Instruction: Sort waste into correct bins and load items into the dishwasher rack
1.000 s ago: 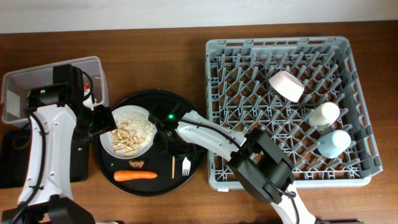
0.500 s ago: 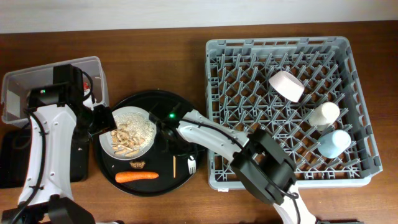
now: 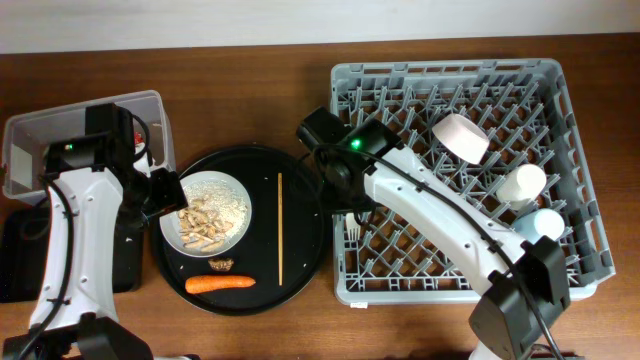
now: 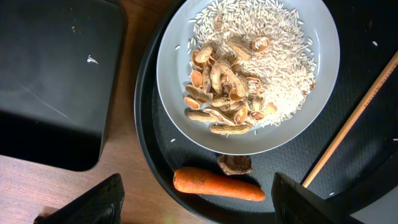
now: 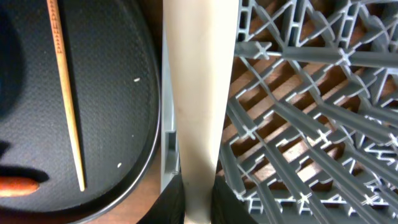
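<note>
My right gripper (image 3: 345, 205) (image 5: 196, 202) is shut on the white fork (image 5: 196, 93) and holds it over the left edge of the grey dishwasher rack (image 3: 560, 120) (image 5: 298, 124). The fork's tines (image 3: 353, 235) show inside the rack. Two white cups (image 3: 460, 138) (image 3: 522, 183) and a light blue cup (image 3: 541, 225) are in the rack. My left gripper (image 3: 165, 195) (image 4: 199, 211) is open and empty at the left rim of the grey plate (image 3: 207, 185) (image 4: 171, 74), which holds rice and beige shells. One wooden chopstick (image 3: 279, 228) (image 4: 348, 124) (image 5: 65, 93), the carrot (image 3: 220, 283) (image 4: 217, 185) and a brown morsel (image 3: 221, 265) (image 4: 234, 163) lie beside the plate.
The plate, chopstick, carrot and morsel all sit on a large round black tray (image 3: 300, 270). The clear tub (image 3: 85, 110) stands at the far left. The flat black tray (image 3: 15, 260) (image 4: 50, 81) lies in front of the tub, under my left arm.
My right gripper has lifted the fork off the round tray and carried it right, to the rack's left edge. The whole chopstick now shows. The left arm has not moved.
</note>
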{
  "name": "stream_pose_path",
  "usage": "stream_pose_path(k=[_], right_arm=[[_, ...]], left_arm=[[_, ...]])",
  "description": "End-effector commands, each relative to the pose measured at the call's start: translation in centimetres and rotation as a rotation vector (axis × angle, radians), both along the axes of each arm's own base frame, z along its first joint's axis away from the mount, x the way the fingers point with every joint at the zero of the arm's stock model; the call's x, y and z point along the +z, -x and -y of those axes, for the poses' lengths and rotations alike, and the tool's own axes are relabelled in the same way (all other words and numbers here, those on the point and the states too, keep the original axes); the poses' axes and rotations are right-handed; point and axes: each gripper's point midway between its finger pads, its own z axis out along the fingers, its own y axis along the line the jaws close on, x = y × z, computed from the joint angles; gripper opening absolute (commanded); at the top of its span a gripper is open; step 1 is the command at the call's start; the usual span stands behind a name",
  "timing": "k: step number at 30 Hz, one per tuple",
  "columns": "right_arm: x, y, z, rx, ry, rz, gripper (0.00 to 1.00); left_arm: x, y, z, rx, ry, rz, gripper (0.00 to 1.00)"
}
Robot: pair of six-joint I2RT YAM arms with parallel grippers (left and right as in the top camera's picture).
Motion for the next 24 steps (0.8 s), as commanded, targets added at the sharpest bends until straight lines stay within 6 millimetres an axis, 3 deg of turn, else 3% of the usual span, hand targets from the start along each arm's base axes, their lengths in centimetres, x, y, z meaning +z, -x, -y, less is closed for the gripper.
stream_pose_path(k=[1,2,4,5,11,15,19,21,24], right_arm=[[-2.0,0.1,0.7,0.009,0.037,-0.008,0.16],[-2.5,0.1,0.6,0.009,0.036,-0.006,0.16],[-3.6,0.0,0.7,0.009,0.036,-0.002,0.36],[-3.8,-0.1,0.7,0.009,0.036,0.004,0.41],[-3.3,-1.1,1.2,0.004,0.059,0.045,0.42],[-0.9,-1.6,0.5,0.011,0.035,0.068,0.43],[3.5,-2.1,-5.6,0.180,-0.213,0.107,0.50],[4.0,-1.8,-7.7,0.218,-0.287,0.114,0.51],[2.8,-1.3,-10.0,0.255,-0.297,0.110,0.52]], left_arm=[[0.3,0.2,-0.1,0.019,-0.004,0.013,0.75],[0.3,0.2,-0.1,0.019,-0.004,0.013,0.76],[0.3,0.2,-0.1,0.019,-0.004,0.013,0.76],[0.3,0.2,-0.1,0.019,-0.004,0.013,0.75],[0.3,0.2,-0.1,0.019,-0.004,0.013,0.75],[0.3,0.2,-0.1,0.019,-0.004,0.013,0.75],[0.3,0.2,-0.1,0.019,-0.004,0.013,0.76],[0.3,0.2,-0.1,0.019,-0.004,0.013,0.76],[0.3,0.2,-0.1,0.019,-0.004,0.013,0.76]])
